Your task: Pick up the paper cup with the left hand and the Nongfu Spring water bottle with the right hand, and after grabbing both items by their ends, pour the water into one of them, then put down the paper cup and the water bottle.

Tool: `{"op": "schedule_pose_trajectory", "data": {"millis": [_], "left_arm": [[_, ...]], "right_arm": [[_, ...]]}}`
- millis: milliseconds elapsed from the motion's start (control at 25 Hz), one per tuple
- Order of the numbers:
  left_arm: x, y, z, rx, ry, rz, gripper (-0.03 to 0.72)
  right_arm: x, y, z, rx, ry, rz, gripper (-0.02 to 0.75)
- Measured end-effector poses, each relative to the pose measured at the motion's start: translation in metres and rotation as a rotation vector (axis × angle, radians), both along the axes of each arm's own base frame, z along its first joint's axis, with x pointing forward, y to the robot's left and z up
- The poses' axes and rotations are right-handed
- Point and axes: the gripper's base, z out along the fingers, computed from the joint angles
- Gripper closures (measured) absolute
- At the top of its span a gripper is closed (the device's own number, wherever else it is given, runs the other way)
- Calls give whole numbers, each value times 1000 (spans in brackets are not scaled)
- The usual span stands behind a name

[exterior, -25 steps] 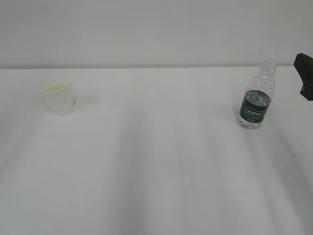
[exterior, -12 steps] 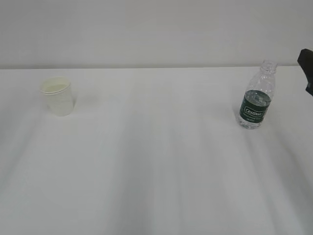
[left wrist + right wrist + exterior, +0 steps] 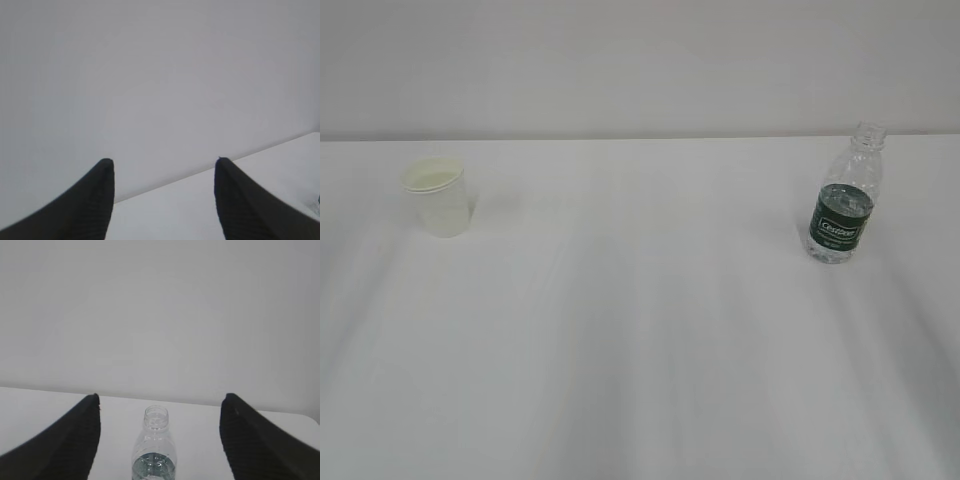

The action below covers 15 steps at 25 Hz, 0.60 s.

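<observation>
The paper cup (image 3: 438, 197) stands upright at the far left of the white desk (image 3: 640, 340), mouth up, so it could take a pour and be gripped around its side. The water bottle (image 3: 843, 205) stands upright at the far right, well apart from the cup, capless, with the water (image 3: 836, 245) showing through the clear plastic below the green label; upright is what keeps the water in. Each thing sits on the side of the hand meant for it.

Neither arm shows in the exterior view. In the right wrist view the right hand (image 3: 160, 405) has its fingers spread, the bottle centred between them but farther off and untouched. The left hand (image 3: 164, 167) also has its fingers spread on nothing, facing the wall and the desk's edge; the cup is not in its view.
</observation>
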Motion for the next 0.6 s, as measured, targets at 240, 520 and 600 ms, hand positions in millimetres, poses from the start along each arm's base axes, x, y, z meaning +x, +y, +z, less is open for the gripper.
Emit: {"op": "schedule_pose_trajectory", "data": {"millis": [240,520,600], "left_arm": [[-9,-3,5,-13,-12,-4,237],[-5,4,-42,-91,138,74,238],[-3,9,-61,-92,186,138,238]], "right_arm": [[-25,-2,14,-23,-3,-17,181],[-41,-3,25,-24,-50,-23,182],[-43,-3,26,-23,-57,-21,182]]}}
